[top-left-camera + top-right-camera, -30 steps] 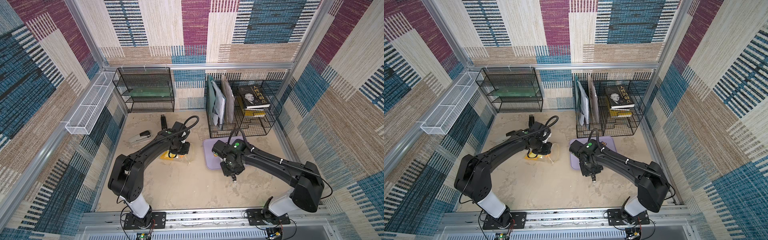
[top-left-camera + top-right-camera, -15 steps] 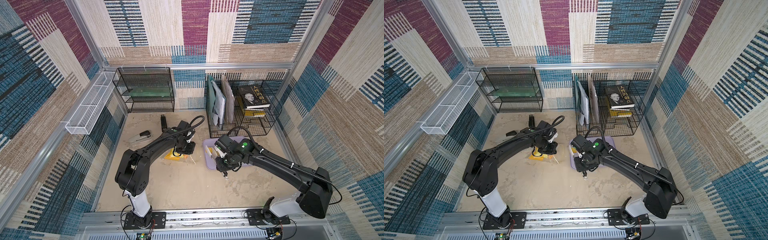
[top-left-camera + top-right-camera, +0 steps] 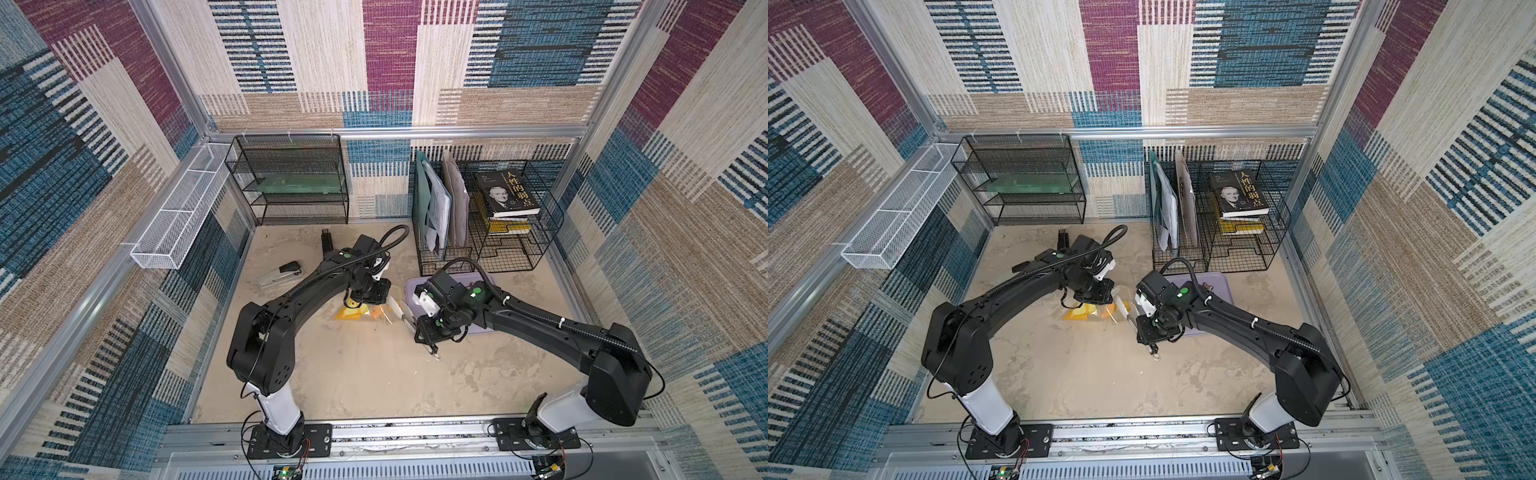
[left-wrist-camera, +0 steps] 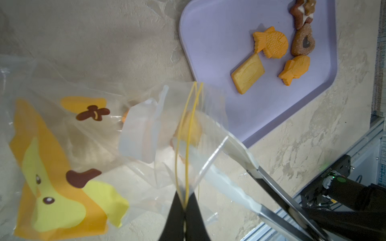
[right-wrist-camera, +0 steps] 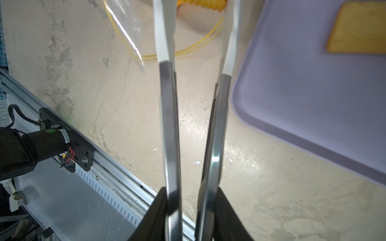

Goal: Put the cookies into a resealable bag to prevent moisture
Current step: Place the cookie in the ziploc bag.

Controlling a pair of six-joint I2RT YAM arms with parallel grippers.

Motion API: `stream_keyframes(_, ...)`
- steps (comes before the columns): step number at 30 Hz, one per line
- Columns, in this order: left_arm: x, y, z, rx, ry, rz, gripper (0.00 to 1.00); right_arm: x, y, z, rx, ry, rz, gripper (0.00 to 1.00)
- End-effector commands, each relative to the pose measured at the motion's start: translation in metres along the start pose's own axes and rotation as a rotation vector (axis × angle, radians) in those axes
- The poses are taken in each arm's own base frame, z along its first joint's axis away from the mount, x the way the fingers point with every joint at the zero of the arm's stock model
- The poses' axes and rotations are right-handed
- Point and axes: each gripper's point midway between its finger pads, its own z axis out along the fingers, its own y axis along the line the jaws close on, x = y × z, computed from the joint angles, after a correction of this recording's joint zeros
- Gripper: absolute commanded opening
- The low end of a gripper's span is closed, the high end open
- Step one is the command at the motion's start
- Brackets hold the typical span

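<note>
Cookie (image 4: 189, 129) blurred inside bag (image 4: 62, 146), tongs (image 4: 273, 185) cut off

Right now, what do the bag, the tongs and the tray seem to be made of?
Bag: thin clear plastic film, glossy; it wrinkles and one sees through it.
Tongs: bright polished metal arms, probably steel, reflecting light; the whitish tips look like plastic or silicone.
Tray: probably plastic, smooth matte lilac with rounded moulded corners.
</note>
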Motion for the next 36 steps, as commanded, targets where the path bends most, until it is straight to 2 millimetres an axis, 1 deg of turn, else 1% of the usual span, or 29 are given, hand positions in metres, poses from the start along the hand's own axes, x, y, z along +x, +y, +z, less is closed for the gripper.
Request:
stream_keyframes(1,0.003,-0.004,-0.003,0.016,0.015,0.023,0.0,-0.017,0.015,0.001,-0.067,-0.048,-0.05,0.34)
stream_keyframes(6,0.001,-0.004,-0.005,0.012,0.007,0.025,0.0,-0.016,0.013,0.015,-0.075,-0.02,-0.048,0.35)
stream_keyframes(8,0.0,-0.005,-0.006,0.012,0.002,0.028,0.0,-0.019,0.014,0.019,-0.093,-0.027,-0.04,0.37)
stream_keyframes(11,-0.003,-0.002,-0.009,-0.009,-0.004,0.033,0.0,-0.025,0.014,0.019,-0.1,-0.043,-0.04,0.43)
stream_keyframes(16,-0.008,0.004,-0.01,-0.049,-0.013,0.038,0.0,-0.027,0.01,0.011,-0.089,-0.06,-0.045,0.44)
stream_keyframes(18,-0.009,0.01,-0.009,-0.076,-0.011,0.033,0.0,-0.026,0.007,0.005,-0.075,-0.071,-0.049,0.43)
stream_keyframes(21,-0.01,0.017,-0.005,-0.108,-0.003,0.014,0.0,-0.023,0.007,-0.009,-0.078,-0.1,-0.055,0.43)
stream_keyframes(26,-0.017,0.023,0.0,-0.127,-0.005,0.012,0.0,-0.012,0.001,-0.037,-0.053,-0.151,-0.065,0.43)
stream_keyframes(30,-0.02,0.024,0.001,-0.129,-0.007,0.004,0.0,-0.004,-0.014,-0.053,-0.025,-0.175,-0.017,0.42)
stream_keyframes(33,-0.021,0.028,0.0,-0.15,-0.01,0.002,0.0,0.001,-0.029,-0.067,0.022,-0.209,0.031,0.41)
stream_keyframes(36,-0.02,0.031,-0.001,-0.159,-0.012,-0.004,0.0,0.004,-0.041,-0.083,0.054,-0.278,0.055,0.4)
